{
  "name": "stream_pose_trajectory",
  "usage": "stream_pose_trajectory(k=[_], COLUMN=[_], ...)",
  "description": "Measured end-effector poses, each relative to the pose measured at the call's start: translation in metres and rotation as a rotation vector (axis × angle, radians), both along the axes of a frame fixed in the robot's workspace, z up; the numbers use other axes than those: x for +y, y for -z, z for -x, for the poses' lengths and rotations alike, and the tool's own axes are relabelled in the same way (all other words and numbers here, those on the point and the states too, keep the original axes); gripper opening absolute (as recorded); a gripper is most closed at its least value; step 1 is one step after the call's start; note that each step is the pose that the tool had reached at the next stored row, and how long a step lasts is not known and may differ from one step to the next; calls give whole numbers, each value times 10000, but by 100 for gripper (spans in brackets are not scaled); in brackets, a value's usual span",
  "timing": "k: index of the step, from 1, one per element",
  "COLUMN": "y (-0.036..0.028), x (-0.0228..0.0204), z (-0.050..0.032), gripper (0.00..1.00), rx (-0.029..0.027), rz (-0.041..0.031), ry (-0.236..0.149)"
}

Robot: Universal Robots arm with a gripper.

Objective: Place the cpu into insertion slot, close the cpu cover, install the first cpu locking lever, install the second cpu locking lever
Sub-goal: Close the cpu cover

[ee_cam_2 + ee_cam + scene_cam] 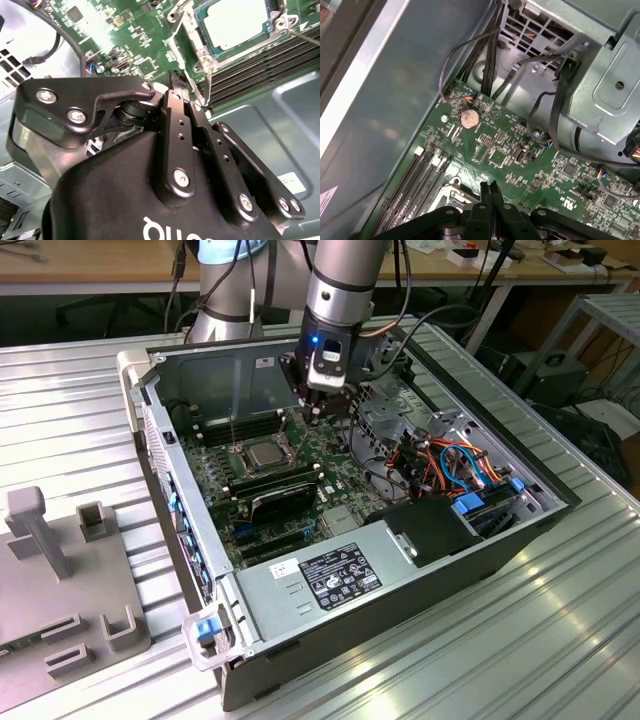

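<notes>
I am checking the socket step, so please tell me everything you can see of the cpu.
The cpu is a flat square chip with a dull silver-grey metal top and a thin green rim. It lies flat, seated inside the silver cpu cover frame that borders it. The shut pincer is apart from it.

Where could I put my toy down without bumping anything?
On the ribbed metal table: the bare stretch on the exterior view's right of the computer case, and along its near side. Inside the case it is crowded with circuit board, cables and the gripper.
</notes>
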State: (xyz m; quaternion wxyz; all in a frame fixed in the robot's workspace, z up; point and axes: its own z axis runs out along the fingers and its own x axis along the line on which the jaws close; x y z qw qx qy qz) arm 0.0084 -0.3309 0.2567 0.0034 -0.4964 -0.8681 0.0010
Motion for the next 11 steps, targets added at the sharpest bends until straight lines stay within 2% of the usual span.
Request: stream_pose_trajectory(k=[7,11], y=[0,0], x=[8,12], z=[152,212], gripper=[11,11], rx=[15,28], rz=[-26,-43], ry=[-14,-23])
